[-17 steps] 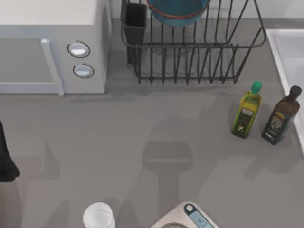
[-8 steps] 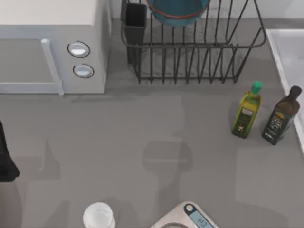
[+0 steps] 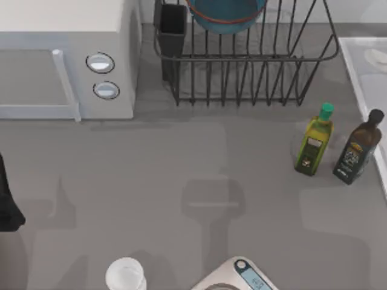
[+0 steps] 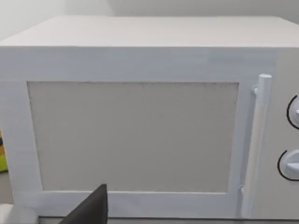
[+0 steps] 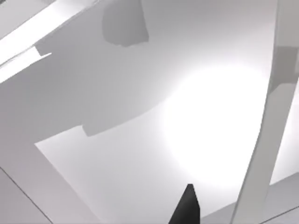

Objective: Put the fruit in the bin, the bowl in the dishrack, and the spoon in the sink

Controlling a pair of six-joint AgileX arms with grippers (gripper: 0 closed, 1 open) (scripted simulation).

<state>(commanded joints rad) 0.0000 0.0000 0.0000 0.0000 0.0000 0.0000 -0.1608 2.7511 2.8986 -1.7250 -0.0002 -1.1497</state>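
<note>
Now a pale oval — the spoon [image 3: 379, 56], likely — lies in the sink [image 3: 355, 45], absent before; bowl [image 3: 225, 15] in dishrack [image 3: 245, 57]. Pincer state: cannot tell.

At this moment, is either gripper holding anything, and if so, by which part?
It cannot be told. Each wrist view catches just a dark fingertip with no object against it. The bowl sits in the dishrack, and a pale object lies in the sink.
</note>
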